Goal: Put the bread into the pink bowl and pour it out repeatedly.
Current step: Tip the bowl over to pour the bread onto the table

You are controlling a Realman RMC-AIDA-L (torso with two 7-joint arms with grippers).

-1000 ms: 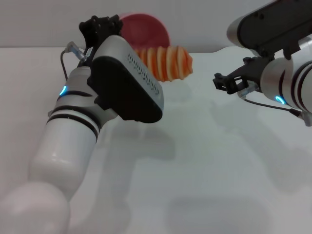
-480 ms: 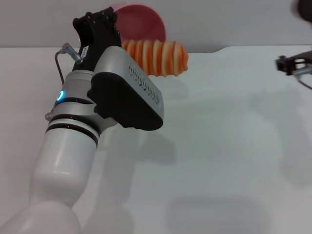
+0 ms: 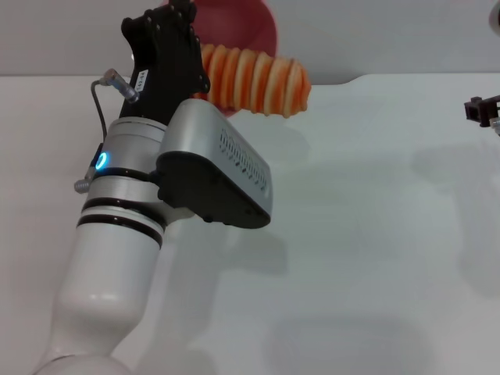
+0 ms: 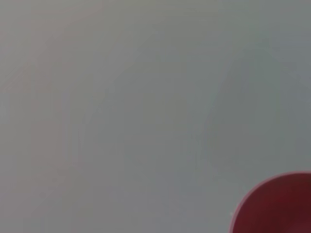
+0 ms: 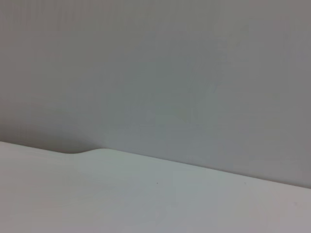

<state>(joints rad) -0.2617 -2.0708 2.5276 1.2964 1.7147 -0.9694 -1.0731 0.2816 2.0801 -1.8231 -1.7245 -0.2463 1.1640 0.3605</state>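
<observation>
Two arms: both are showing in the head view, only the left one working.
Left gripper [image 3: 176,31]: raised over the table's [image 3: 351,234] far edge, gripping the pink bowl [image 3: 242,23].
Pink bowl: tilting in the air above that far edge.
Bread [image 3: 254,78]: sticking out of the bowl, off the table.
Right gripper [image 3: 484,109]: hanging at the table's right edge; its opening cannot be told.

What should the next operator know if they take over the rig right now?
Left gripper: raised at the table's far edge, at the pink bowl; its grip is hidden.
Right gripper: off at the right edge, away from the work.
Bread: sticking out sideways from the tipped bowl, above the white table, not yet landed.
Done: bread loaded, bowl lifted and tilted.
Left: finish the pour, then reload and repeat.
</observation>
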